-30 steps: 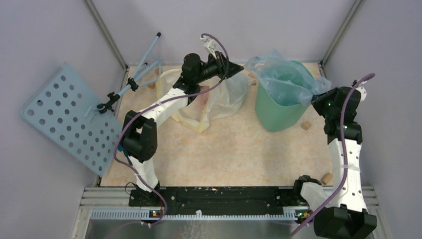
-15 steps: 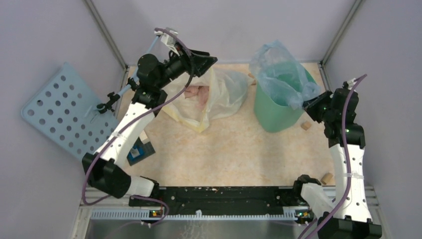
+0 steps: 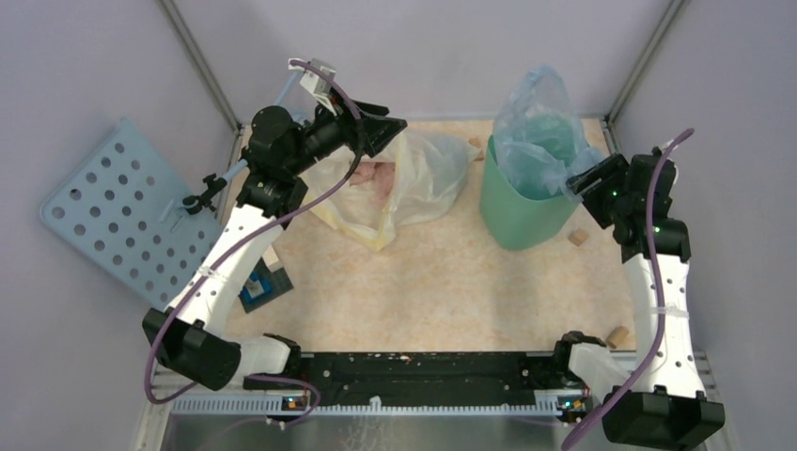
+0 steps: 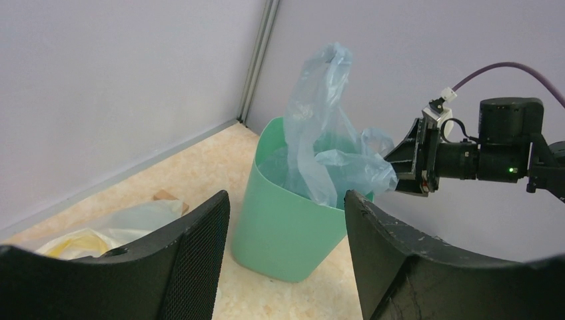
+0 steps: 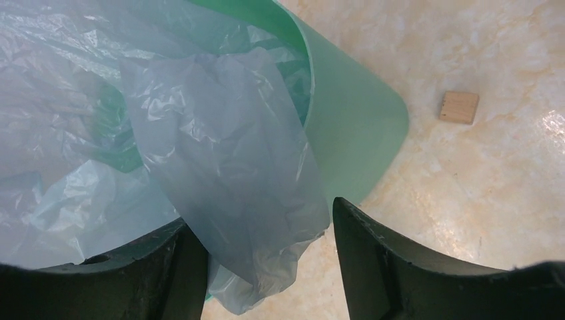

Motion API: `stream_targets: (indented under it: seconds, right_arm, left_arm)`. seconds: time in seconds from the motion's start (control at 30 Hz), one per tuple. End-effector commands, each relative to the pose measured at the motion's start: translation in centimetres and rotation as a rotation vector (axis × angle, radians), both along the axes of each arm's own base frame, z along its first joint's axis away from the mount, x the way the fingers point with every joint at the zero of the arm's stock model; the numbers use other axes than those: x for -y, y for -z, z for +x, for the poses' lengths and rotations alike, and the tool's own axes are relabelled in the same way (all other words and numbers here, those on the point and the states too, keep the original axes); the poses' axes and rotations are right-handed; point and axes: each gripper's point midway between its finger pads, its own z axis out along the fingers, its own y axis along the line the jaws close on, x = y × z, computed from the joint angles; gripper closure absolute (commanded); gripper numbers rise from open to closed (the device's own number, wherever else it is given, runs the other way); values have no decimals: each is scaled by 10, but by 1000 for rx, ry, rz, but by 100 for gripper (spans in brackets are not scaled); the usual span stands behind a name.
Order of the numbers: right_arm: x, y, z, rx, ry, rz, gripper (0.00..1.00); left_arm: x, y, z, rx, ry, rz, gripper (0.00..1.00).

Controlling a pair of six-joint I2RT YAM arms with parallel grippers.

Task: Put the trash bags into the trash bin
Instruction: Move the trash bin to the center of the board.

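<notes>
The mint-green trash bin (image 3: 522,214) stands at the back right of the table. The pale-blue trash bag (image 3: 538,117) sits in it, its crinkly top sticking up above the rim. My right gripper (image 3: 578,183) is at the bin's right rim, open. In the right wrist view a loose flap of the bag (image 5: 226,173) hangs over the bin (image 5: 356,127) between the spread fingers of that gripper (image 5: 260,220), resting against the left one. My left gripper (image 3: 381,127) hovers open and empty over the whitish bag, well left of the bin (image 4: 293,220), facing the bin.
A whitish bag with a yellow rim (image 3: 404,183) lies back centre. A pale-blue perforated board (image 3: 122,221) leans at the left outside the table. Small wooden blocks (image 3: 578,237) (image 3: 617,335) lie right of the bin. A small dark object (image 3: 263,287) lies near the left edge.
Both grippers have opened and let go of the bag. The left arm has swung left, away from the bin. The bag's top now stands taller above the bin.
</notes>
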Motion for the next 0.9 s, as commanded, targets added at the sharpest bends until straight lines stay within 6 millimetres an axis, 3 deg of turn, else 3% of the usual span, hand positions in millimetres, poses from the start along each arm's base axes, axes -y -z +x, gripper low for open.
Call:
stream_targets:
  seconds: [0.0, 0.17, 0.27, 0.57, 0.87]
  right_arm:
    - [7, -19, 15, 59, 36, -19, 36]
    - [18, 5, 23, 7, 92, -27, 40]
    - [17, 12, 25, -5, 89, -24, 50]
    - [5, -8, 14, 2, 15, -17, 100]
    - [-31, -24, -1, 20, -188, -7, 100]
  left_arm:
    - [-1, -2, -1, 25, -7, 5, 31]
    - [-1, 2, 0, 19, -6, 11, 31]
    - [-1, 2, 0, 25, -8, 11, 31]
    - [-4, 2, -2, 25, -19, 13, 31]
    - [-11, 10, -22, -35, -12, -1, 31]
